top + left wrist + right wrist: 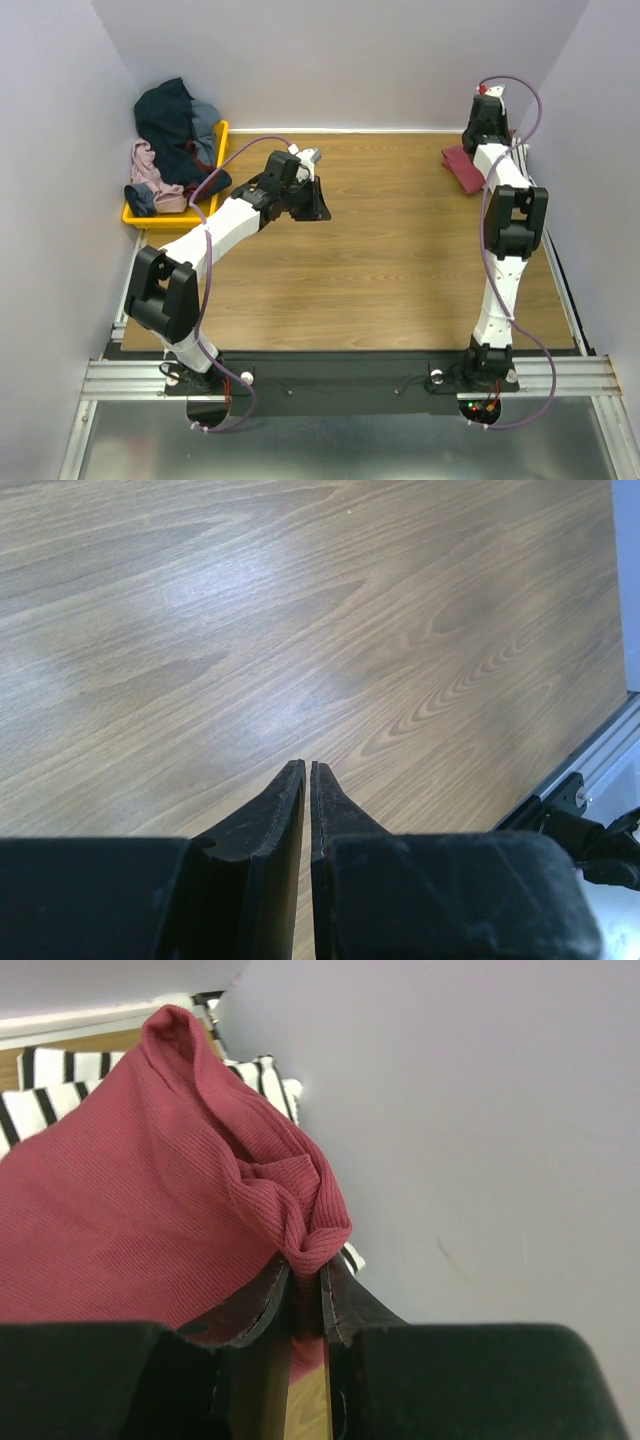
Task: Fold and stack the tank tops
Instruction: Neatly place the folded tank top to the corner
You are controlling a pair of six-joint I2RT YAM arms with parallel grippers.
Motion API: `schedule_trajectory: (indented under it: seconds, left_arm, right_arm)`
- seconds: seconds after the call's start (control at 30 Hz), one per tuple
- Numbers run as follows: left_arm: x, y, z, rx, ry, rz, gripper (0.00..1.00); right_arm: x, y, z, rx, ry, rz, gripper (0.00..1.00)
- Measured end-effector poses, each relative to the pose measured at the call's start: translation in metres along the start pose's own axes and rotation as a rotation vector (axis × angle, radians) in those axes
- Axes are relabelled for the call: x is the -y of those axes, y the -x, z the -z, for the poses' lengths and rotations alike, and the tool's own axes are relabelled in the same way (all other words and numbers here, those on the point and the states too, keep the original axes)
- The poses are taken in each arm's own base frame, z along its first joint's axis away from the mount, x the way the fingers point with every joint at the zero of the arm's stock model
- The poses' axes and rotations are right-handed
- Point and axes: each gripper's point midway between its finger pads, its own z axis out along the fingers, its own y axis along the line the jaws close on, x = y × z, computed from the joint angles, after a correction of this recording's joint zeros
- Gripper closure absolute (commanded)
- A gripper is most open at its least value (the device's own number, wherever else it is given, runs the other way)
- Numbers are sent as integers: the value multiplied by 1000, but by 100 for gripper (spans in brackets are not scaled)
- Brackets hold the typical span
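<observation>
Right gripper [305, 1266] is pinched shut on a bunched fold of the dark red tank top [120, 1210], with cloth squeezed between both fingers. The top drapes left from the pinch. The striped tank top [55, 1095] lies under and behind it, white with dark stripes, only its edge showing. Both are at the table's [380, 260] far right corner, close against the wall [480, 1110]. In the top view the right arm is stretched out to that corner and the red top [460, 165] shows just left of the arm. Left gripper [306, 766] hangs over bare wood at the table's left-middle, fingers nearly together with a thin slit between them, holding nothing. A yellow tray [150, 217] sits at the far left corner with a pile of mixed clothes [172, 140] heaped in it, well apart from both tops.
</observation>
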Motion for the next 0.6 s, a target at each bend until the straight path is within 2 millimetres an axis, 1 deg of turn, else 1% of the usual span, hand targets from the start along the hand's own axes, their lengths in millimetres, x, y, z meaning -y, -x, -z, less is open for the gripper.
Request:
schedule_trajectory:
  seconds: [0.2,0.37,0.5,0.6]
  left_arm:
    - [2,1,0,3,-11,-2,80]
    - [4,1,0,1,-23,-3,81]
    - [5,0,0,-1,-26,-2,80]
    - [5,0,0,-3,-29,-2,81]
  right_arm:
    - [13,-3,1,9,-55,-40,97]
    - [24,-12,2,-5,-78,-85,96]
    - [35,-10,1,4,-98,-144,96]
    - [38,-14,3,3,-105,-187,96]
